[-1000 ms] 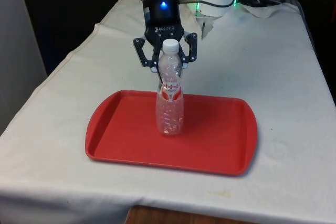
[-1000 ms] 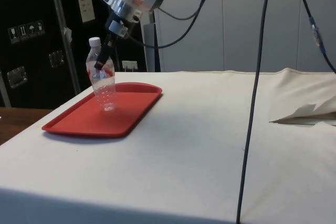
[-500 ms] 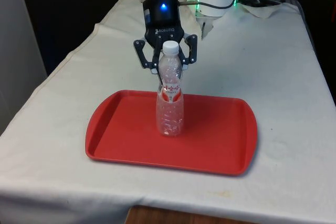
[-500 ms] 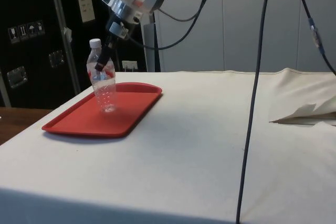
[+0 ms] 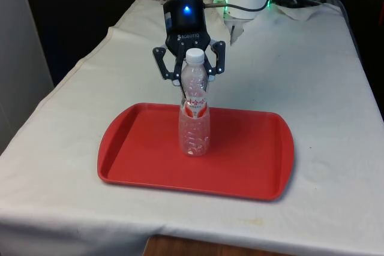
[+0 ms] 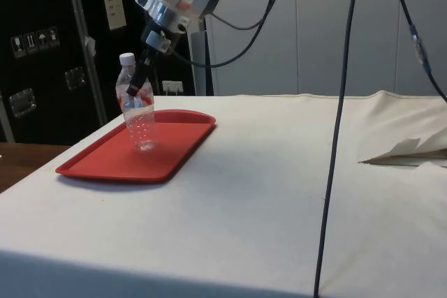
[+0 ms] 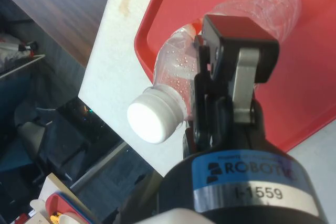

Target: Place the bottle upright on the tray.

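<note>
1. On the red tray [image 5: 246,166], a little towards the front view's left of its middle, the clear bottle [image 5: 194,118] stands with its base on the tray's floor and its white cap [image 5: 194,56] on top.
2. Its long axis runs nearly straight up from the tray. Both the front view and the side view show it upright, with at most a slight lean.
3. Above the tray, the tool [image 5: 189,85] sits at the bottle's neck and shoulder, on the side away from the front camera. It comes down at a slant from the robot's end of the bench [image 5: 312,76].
4. Seen from the side, the tool [image 6: 140,83] meets the bottle [image 6: 140,116] just under the cap, well above the tray [image 6: 105,162].
5. I cannot tell whether the tool is clamped on the neck or has let go. The bottle hides the contact from the front, and the wrist view has the tool [image 7: 231,45] close against the bottle [image 7: 178,72] without settling it.
6. My judgement is that the placing is as good as done, since the bottle is upright and bearing on the tray.
7. What remains turns on that upright axis. The tool should draw back up and away along its own slant, because any sideways drag at the neck, so high above the tray, could tip a light bottle.
</note>
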